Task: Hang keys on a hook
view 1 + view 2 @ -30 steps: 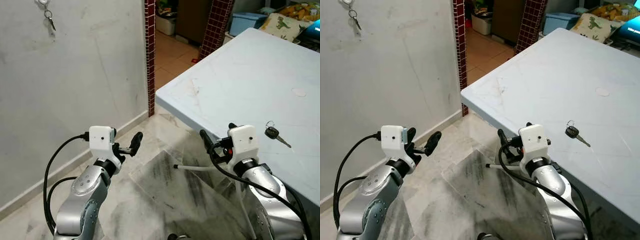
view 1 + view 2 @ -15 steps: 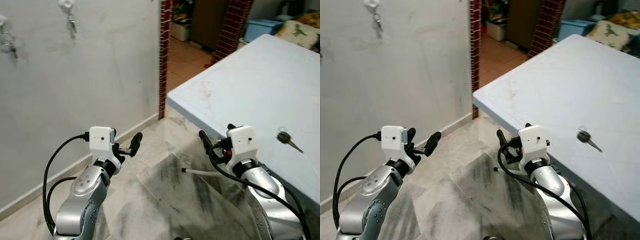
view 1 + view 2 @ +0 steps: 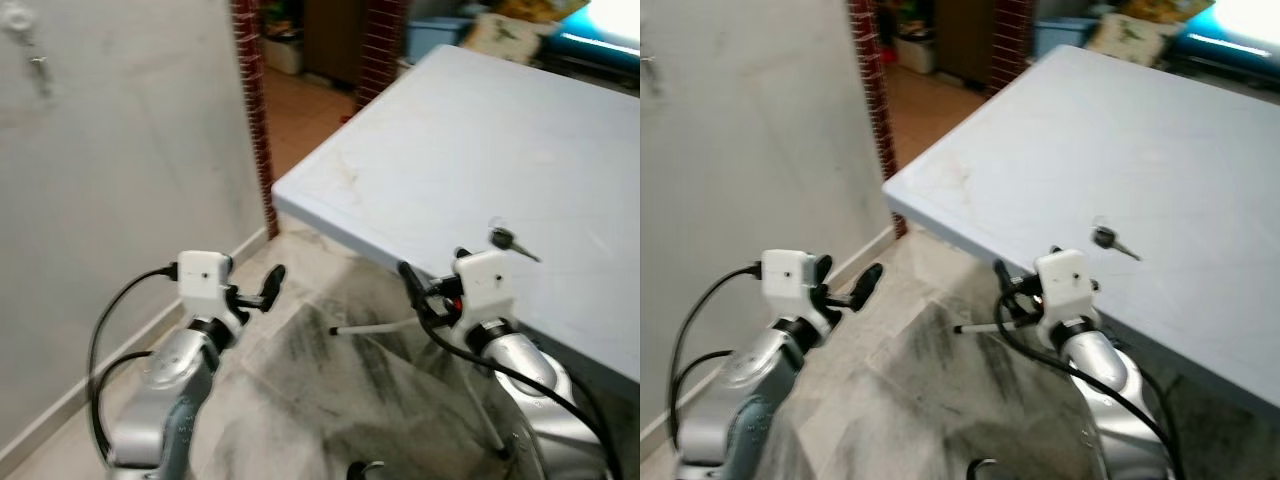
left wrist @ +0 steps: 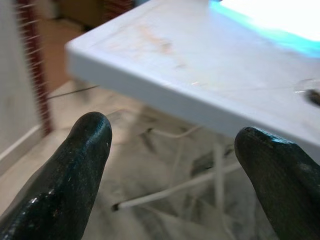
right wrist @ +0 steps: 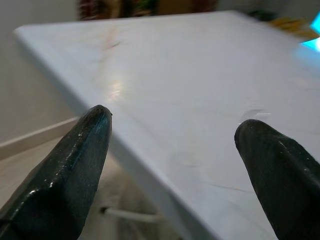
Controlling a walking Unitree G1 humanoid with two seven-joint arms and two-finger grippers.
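Note:
A black-headed key (image 3: 510,241) on a ring lies on the pale blue table (image 3: 440,130), just beyond my right wrist. My right gripper (image 3: 422,285) hovers open and empty at the table's near edge, its wrist view looking across the tabletop (image 5: 165,75). My left gripper (image 3: 262,290) is open and empty too, held over the floor left of the table corner. The left wrist view catches the table edge (image 4: 165,95) and the key (image 4: 313,95) at the rim of the picture. High on the grey wall a hook (image 3: 15,15) carries another hanging key (image 3: 38,70).
A red-brick pillar (image 3: 250,110) ends the wall, with a doorway and orange floor (image 3: 305,100) behind it. White table struts (image 3: 370,327) run under the table above the marble floor (image 3: 300,380). A blue bin (image 3: 430,35) stands at the back.
The whole picture has swung and blurred, so the camera has moved; the wall hooks now sit at the far left. Both arms hold the same pose, fingers still open.

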